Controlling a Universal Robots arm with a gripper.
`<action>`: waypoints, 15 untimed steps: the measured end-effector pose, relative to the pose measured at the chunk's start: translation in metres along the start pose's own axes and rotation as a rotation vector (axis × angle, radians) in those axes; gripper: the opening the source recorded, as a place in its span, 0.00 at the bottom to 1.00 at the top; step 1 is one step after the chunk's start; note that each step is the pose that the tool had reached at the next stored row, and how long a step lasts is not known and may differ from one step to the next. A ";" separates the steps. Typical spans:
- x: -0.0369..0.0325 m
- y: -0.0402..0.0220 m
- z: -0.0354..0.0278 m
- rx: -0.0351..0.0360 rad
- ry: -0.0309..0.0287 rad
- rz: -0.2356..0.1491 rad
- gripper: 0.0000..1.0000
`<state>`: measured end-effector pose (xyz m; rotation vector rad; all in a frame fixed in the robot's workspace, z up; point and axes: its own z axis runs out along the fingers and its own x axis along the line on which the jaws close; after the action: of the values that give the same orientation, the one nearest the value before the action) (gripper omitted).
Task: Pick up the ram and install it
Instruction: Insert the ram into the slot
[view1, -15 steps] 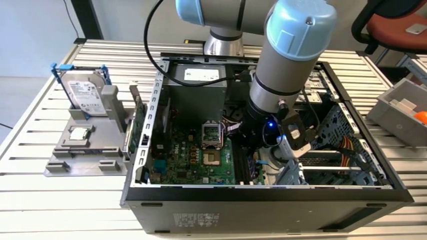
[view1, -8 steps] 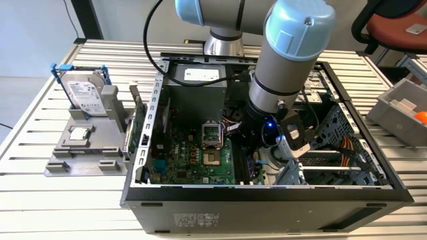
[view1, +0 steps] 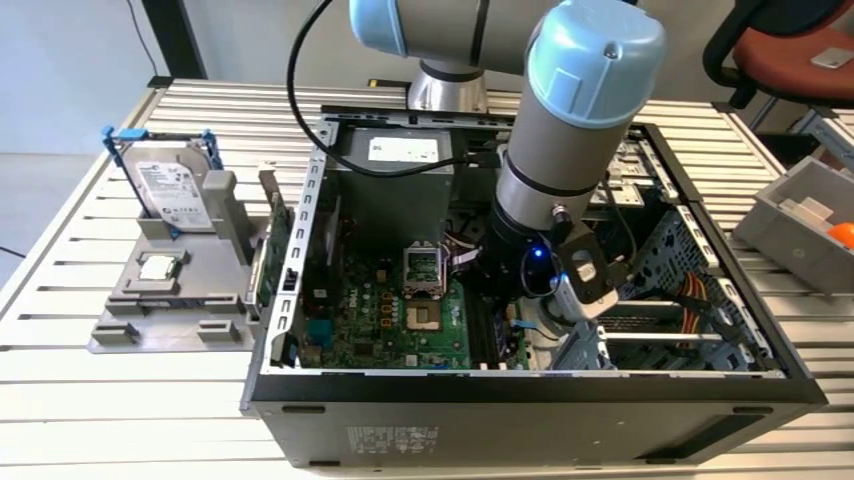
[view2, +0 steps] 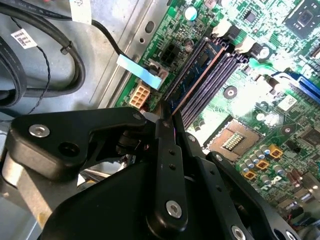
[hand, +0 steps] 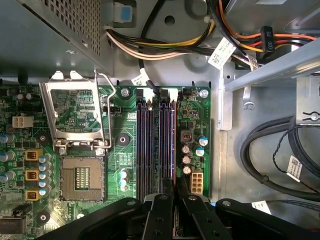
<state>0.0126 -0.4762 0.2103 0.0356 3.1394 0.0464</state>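
Grey plastic forms the parts stand at the exterior view's left, well apart from the jaws; it carries the silver hard drive in its blue frame. Next comes the open computer case, with the green motherboard on its floor. The arm reaches down into the case toward the exterior view's right.

In both wrist views the gripper stands with its jaws drawn narrow, closed onto the near end of the ram. The ram, dark blue, lies in the memory slots, running straight out from between the jaws. The open processor socket lies beside the slots, near the jaws. A tan-orange connector sits just beside the jaws on the other flank.
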 end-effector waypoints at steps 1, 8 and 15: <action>0.0000 0.0000 0.0002 0.0001 -0.0002 0.000 0.00; 0.0000 0.0002 0.0007 -0.0010 -0.0004 0.000 1.00; 0.0000 0.0005 -0.0163 -0.0022 0.0007 0.000 1.00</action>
<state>0.0126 -0.4762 0.2266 0.0359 3.1400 0.0499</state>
